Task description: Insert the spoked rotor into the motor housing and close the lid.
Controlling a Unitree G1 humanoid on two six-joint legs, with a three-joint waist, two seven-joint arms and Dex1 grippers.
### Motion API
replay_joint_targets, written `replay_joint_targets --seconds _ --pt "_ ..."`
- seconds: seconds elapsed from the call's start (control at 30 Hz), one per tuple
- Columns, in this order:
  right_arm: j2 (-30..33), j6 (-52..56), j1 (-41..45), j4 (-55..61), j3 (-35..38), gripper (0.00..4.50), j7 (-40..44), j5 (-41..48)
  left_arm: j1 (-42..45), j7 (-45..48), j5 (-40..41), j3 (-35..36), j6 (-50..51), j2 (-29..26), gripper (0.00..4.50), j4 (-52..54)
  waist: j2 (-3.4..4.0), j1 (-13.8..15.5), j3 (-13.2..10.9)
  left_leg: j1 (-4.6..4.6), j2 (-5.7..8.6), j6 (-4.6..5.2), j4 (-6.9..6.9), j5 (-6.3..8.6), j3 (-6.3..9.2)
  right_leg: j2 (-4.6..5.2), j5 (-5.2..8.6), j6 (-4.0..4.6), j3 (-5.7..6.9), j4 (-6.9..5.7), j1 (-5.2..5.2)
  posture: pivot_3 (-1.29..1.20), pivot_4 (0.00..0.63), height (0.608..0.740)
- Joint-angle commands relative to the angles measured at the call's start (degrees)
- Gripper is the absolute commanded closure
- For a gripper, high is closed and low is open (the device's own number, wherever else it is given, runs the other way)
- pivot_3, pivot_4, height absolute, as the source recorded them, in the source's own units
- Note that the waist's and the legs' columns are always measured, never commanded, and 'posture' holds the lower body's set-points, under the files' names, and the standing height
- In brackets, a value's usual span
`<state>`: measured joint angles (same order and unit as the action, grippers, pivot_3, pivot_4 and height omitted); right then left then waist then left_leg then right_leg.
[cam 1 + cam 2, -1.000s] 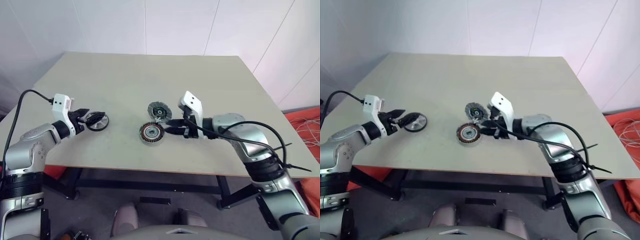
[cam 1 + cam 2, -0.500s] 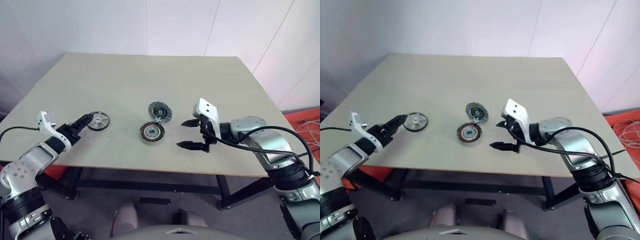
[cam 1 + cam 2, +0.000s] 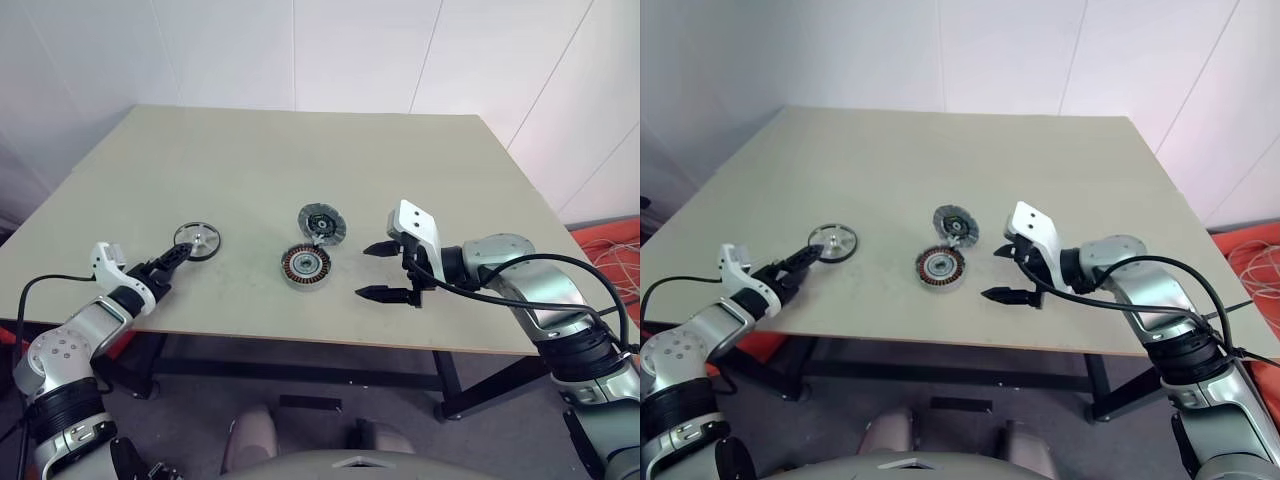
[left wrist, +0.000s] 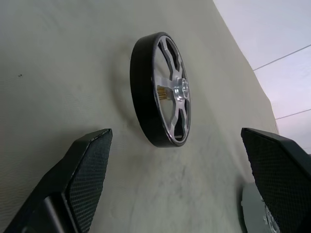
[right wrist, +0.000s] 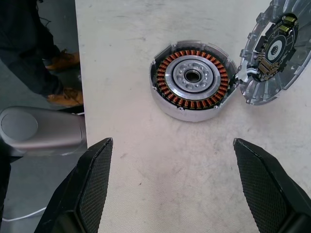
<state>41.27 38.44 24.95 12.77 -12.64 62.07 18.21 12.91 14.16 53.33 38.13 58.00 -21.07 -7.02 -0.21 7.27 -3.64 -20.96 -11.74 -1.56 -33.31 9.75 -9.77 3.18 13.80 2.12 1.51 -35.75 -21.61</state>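
Right end effector gapes beside motor housing.

lid cut off by the right wrist view's edge, a person's shoes partly hidden behind the bench edge

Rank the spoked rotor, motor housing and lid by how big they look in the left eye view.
1. Motor housing, slightly largest.
2. Lid and spoked rotor: alike, so unranked.

No text, label, brand or number can be read anywhere.
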Motion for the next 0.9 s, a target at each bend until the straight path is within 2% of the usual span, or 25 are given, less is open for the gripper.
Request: replay_joint_targets --seconds 0.03,0.23,0.3,0.37,0.67,0.7,0.9 --pt "0.07 -0.54 1.11 0.45 1.38 0.03 -0.22 0.68 2.04 2.21 -1.37 -1.43 -3.23 -1.27 0.00 -1.72 0.00 -0.02 0.00 0.00 0.00 0.00 0.00 0.00 0.00 0.00 0.00 0.00 0.00 0.00 0.00 0.00 0.000 0.740" --pt "0.31 -0.69 1.10 0.31 1.09 0.03 -0.10 0.46 5.06 4.95 -3.80 -3.00 -8.38 -1.39 0.00 -7.75 0.00 -0.03 0.00 0.03 0.00 0.00 0.00 0.00 0.02 0.00 -0.01 0.01 0.00 0.00 0.02 0.00 0.000 0.740" --pt "0.50 -0.65 1.10 0.21 1.31 0.00 -0.09 0.51 5.56 5.02 -3.97 -3.06 -9.11 -1.11 0.38 -8.54 0.00 -0.04 0.00 0.02 0.00 0.00 0.00 0.00 0.02 0.00 -0.08 0.14 0.00 0.00 0.03 0.00 0.000 0.740" --pt "0.63 -0.47 0.95 0.14 1.60 0.00 -0.20 0.61 5.73 5.11 -3.45 -3.17 -9.00 -0.67 0.88 -8.22 0.00 -0.04 0.00 0.02 0.00 0.00 0.00 0.00 0.02 0.00 -0.13 0.22 0.00 0.00 0.02 0.00 0.000 0.740" --pt "0.69 -0.38 0.19 -0.28 2.05 0.00 -0.36 0.90 6.24 6.21 -0.66 -2.30 -7.68 -0.69 3.92 -8.20 0.00 -0.02 0.00 0.01 0.00 0.01 0.01 0.00 0.01 0.01 -0.17 0.29 0.01 0.01 0.01 0.00 0.000 0.740" --pt "0.67 -0.42 0.11 -0.39 2.07 0.00 -0.41 0.86 6.14 6.49 -0.80 -2.50 -7.88 -1.00 4.11 -8.44 0.00 -0.04 0.00 0.01 0.00 0.01 0.01 0.00 0.01 0.01 -0.17 0.29 0.01 0.01 0.02 0.00 0.000 0.740" --pt "0.51 -0.45 -0.09 -0.70 2.19 0.00 -0.61 0.88 6.36 6.55 0.34 -1.96 -7.46 -0.96 4.11 -8.74 0.00 -0.05 0.00 0.00 0.00 0.00 0.01 0.00 0.01 0.01 -0.17 0.29 0.01 0.01 0.00 0.00 0.000 0.740"
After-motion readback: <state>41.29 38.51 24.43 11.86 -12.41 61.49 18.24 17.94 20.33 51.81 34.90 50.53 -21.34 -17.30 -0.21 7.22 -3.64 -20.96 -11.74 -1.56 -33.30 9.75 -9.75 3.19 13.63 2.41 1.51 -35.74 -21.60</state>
